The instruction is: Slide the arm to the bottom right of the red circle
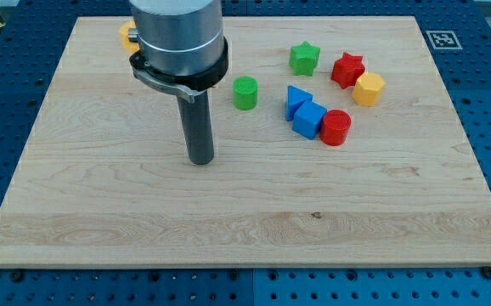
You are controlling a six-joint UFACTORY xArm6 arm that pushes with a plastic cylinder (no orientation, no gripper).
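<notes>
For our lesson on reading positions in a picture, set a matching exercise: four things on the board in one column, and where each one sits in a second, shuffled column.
Column 1
1. red circle
2. green cylinder
3. yellow block
4. my tip

Column 2
A. touching the red star's lower right
B. well to the left of every block in the cluster
C. against the blue cube's right side
D. alone, left of the blue triangle

Pairs: 1-C, 2-D, 3-A, 4-B

One camera looks down at an angle (front side) over the whole board (245, 212).
</notes>
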